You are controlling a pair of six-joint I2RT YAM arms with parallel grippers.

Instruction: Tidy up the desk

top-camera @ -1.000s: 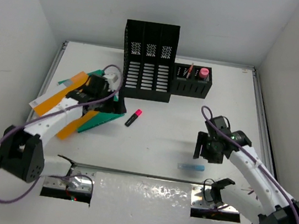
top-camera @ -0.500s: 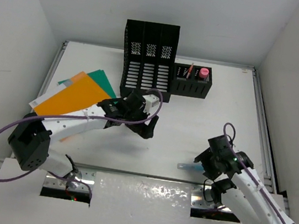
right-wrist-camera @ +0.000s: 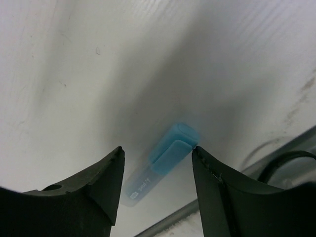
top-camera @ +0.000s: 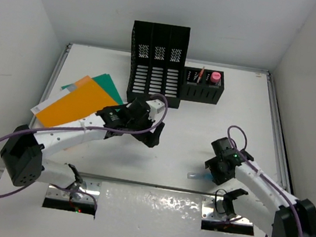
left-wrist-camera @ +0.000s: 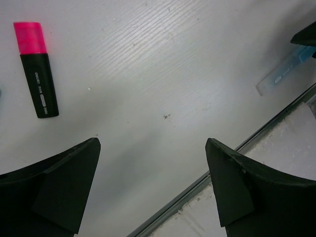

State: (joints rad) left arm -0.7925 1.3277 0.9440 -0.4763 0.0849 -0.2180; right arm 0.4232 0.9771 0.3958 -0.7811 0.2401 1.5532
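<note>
The white desk (top-camera: 192, 123) holds a pink and black highlighter (left-wrist-camera: 37, 69), which my left arm hides in the top view. My left gripper (top-camera: 149, 134) hovers over the desk's middle, open and empty (left-wrist-camera: 153, 143), with the pink highlighter to its upper left in the left wrist view. A pale blue highlighter (top-camera: 197, 175) lies near the front rail. It also shows in the left wrist view (left-wrist-camera: 286, 66). My right gripper (top-camera: 213, 168) is low over it and open (right-wrist-camera: 157, 150). The blue highlighter (right-wrist-camera: 160, 163) lies between the jaws, its cap end close to the right fingertip (right-wrist-camera: 197, 153).
A black slotted file holder (top-camera: 156, 65) stands at the back, with a black pen holder (top-camera: 203, 88) beside it holding a red pen and a pink-capped item. Orange (top-camera: 71, 106) and green (top-camera: 108, 85) folders lie at the left. A metal rail (top-camera: 149, 184) runs along the front edge.
My left arm has swung from the folders to the desk's middle, over the pink highlighter. My right gripper has come down around the blue highlighter.
</note>
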